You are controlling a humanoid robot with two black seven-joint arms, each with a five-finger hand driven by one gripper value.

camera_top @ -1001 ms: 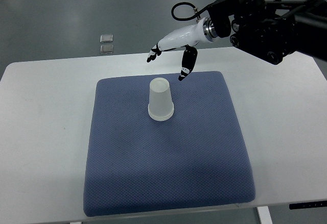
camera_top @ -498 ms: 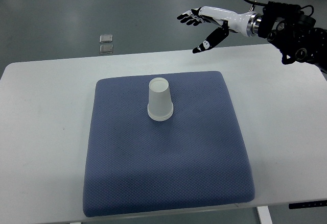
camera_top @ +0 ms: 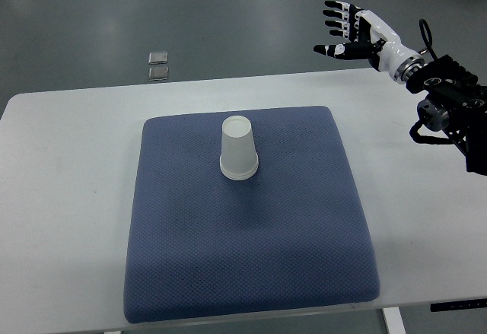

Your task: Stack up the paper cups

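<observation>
A stack of white paper cups (camera_top: 239, 150) stands upside down on the blue mat (camera_top: 251, 220), near its back middle. My right hand (camera_top: 346, 30) is raised beyond the table's far right edge, well away from the cups. Its fingers are spread and it holds nothing. The left arm does not show.
The blue mat lies on a white table (camera_top: 61, 197). Two small clear squares (camera_top: 158, 65) lie on the grey floor beyond the table's far edge. My dark right forearm (camera_top: 449, 113) hangs over the table's right side.
My right hand has pulled back from just behind the cups, rising and swinging to the right past the table's far edge. The cup stack has stayed put.
</observation>
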